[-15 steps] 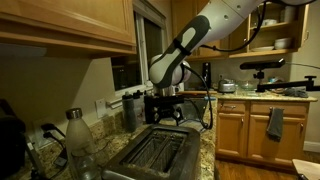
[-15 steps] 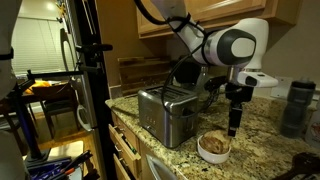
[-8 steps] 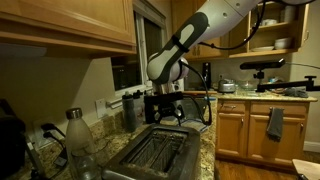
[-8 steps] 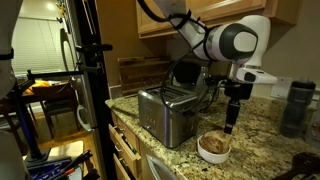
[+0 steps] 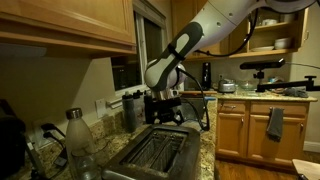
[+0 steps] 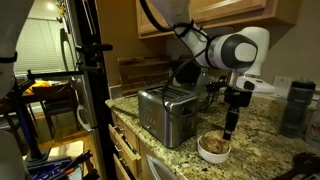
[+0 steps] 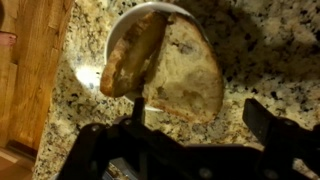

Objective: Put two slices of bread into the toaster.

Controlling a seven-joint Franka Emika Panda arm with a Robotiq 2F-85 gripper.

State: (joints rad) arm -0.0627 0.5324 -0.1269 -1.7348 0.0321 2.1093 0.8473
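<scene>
Table (image 7: 255, 40): speckled brown granite. Wood cabinets (image 5: 60, 25) at upper left, dim warm light. Toaster (image 6: 165, 115) sits mid-frame in an exterior view, near the table edge. White bowl (image 7: 112, 35) at the top of the wrist view holds 2 slices (image 7: 190, 70). 1 slice leans toward lower left. Gripper (image 6: 229, 132) hangs straight over the bowl, right of the toaster, fingers apart, clamping nothing. Bottle (image 5: 77, 140) at lower left.

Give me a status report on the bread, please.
Gripper open, low over white round bowl. Tan rough bread slices inside, ungrasped. Brushed-silver metal toaster beside it, slots look empty. Nothing between.
</scene>
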